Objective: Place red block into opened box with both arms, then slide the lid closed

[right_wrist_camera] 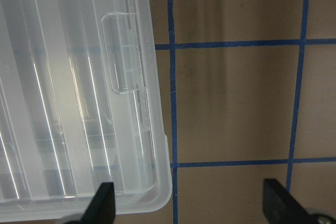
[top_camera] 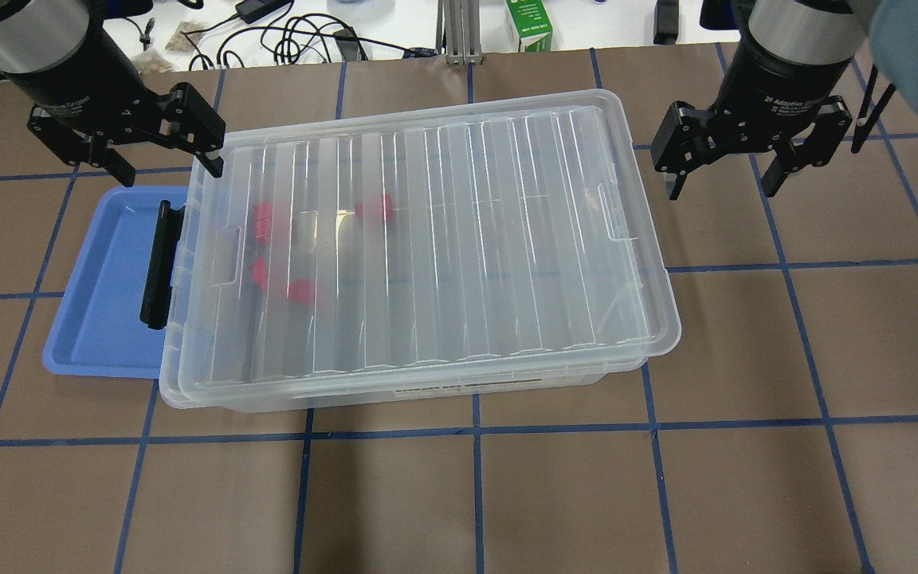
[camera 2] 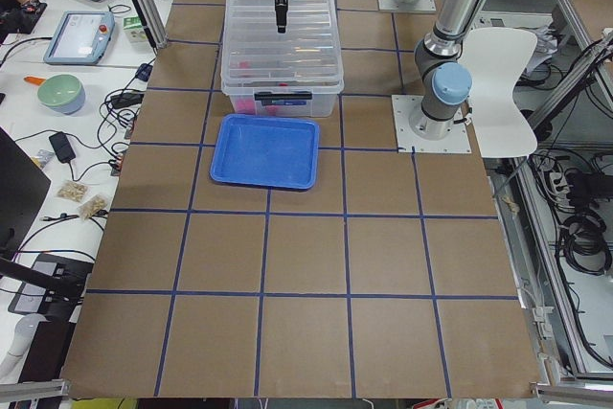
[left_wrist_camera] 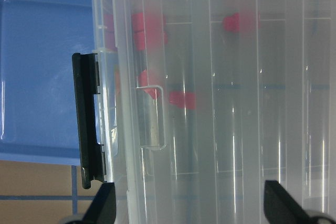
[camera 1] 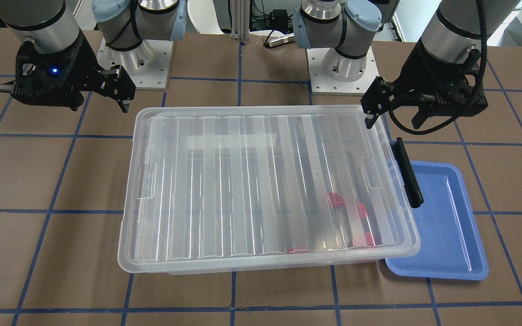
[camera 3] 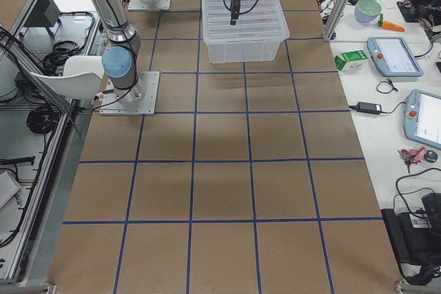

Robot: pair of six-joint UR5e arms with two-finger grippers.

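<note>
The ribbed lid is blurring whatever is lying beneath it, so the red blocks are showing only as four smeared red patches and their shape is hard to make out. The tops of both arms are running out of the upper edge of the overhead view. In the wrist views only the black fingertips are poking in at the bottom corners.

The box is sitting in the middle of the table with the lid lying over it. The lid is overhanging a little toward the right of the overhead view, and whether it is fully seated cannot be told. The red blocks are resting inside the box, toward its left end, near the black bar. A blue tray is lying at that end, its near edge tucked under the box, with nothing showing in it.

The left claw is hanging at the upper left, its jaws spread wide and gripping nothing, one finger over the lid's corner. The right claw is hanging at the upper right over bare table, just beside the box, also spread wide and empty.
</note>
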